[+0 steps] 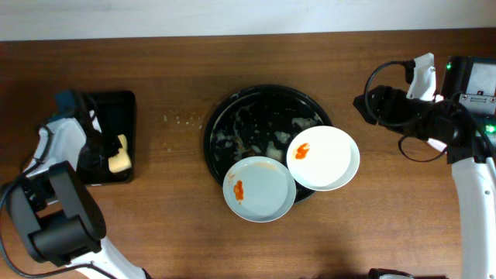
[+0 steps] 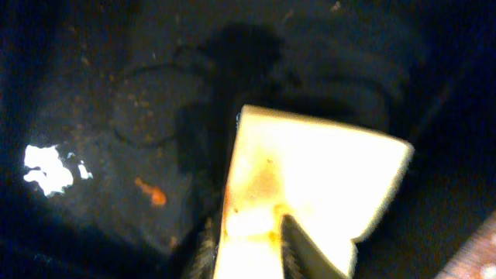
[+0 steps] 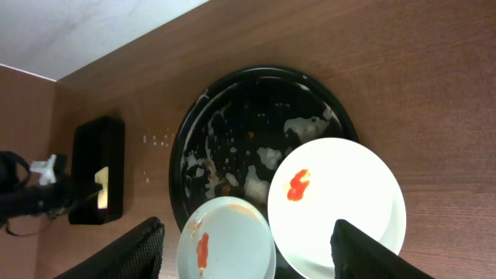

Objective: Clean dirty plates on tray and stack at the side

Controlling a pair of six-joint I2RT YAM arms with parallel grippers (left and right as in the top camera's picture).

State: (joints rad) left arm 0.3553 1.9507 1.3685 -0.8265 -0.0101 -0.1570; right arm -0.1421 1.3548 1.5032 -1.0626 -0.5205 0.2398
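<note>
1. The counter [image 1: 178, 70] carried everything; the overhead frame cut off its near edge.
2. The tray [image 1: 240, 116] sat mid-counter, streaked with pale residue. Two plates hid its front-right rim.
3. The white plate [image 1: 329, 167], with a red dab left of its centre, overhung the tray's right rim. The right wrist view cut off its lower edge.
4. The bluish plate [image 1: 263, 198], also smeared, overhung the front rim and met the white plate; which edge lay on top was unclear.
5. The small tray [image 1: 116, 105] lay far left, its floor dark and hard to read.
6. The sponge [image 2: 310, 178] lay at the opening left pincer [image 2: 252, 249] in the small tray, well apart from both plates.
7. The right pincer [image 3: 248, 229] was released, fingers spread, raised above the plates and clear of them.
</note>
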